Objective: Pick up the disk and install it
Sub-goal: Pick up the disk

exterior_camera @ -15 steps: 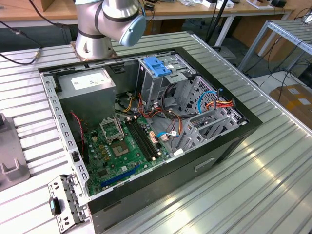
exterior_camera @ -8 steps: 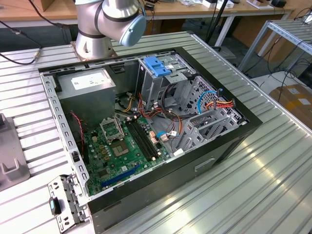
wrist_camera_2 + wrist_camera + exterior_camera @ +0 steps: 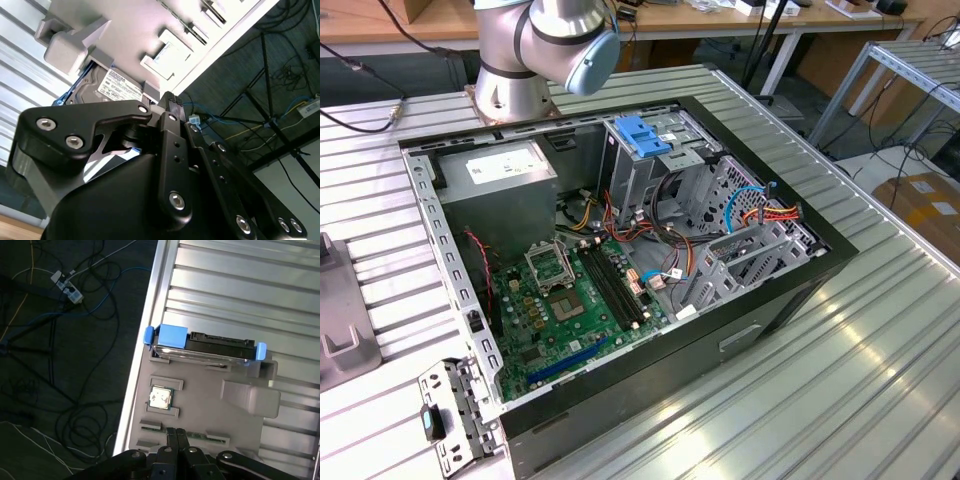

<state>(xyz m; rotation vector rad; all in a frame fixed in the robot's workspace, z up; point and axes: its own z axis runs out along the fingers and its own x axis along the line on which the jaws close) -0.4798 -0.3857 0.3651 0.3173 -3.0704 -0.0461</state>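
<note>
Disk [image 3: 207, 346] set on edge in the far slot of a grey holder [image 3: 245, 395], straight ahead of the fingertips and well apart from them, grey metal body framed by a light-blue carrier [image 3: 172, 335] clasping both ends. Gripper [image 3: 176, 432] empty, its two fingers [image 3: 172, 440] pressed flat together with no gap between the pads. In the first wrist view, going from the floor side to the table side: tangled cables [image 3: 80, 412] and a white power strip [image 3: 67, 287] on the dark floor, well off to one side of the fingers; next the table's [image 3: 156, 290] pale edge rail; next the holder, with a thin green board [image 3: 150, 426] in a slot just past the fingertips and a square silver chip [image 3: 161, 397] in its pocket, between the fingertips and the disk; last, bare ribbed table top off the fingers' other side. In the second wrist view, black gripper [image 3: 171, 97] body up close, the disk's white label [image 3: 117, 85] beyond the fingertip, beside the holder's grey blocks. In the exterior view, starting at the exterior view's left: loose metal bracket [image 3: 455, 410] on the table, then a computer case [image 3: 620, 400] with its side panel off, green motherboard [image 3: 570, 300] inside, bright-blue latch [image 3: 645, 135] on top of the drive cage [image 3: 700, 190], red and blue wires [image 3: 760, 210] past that, the arm's [image 3: 545, 40] grey joint behind the case.
</note>
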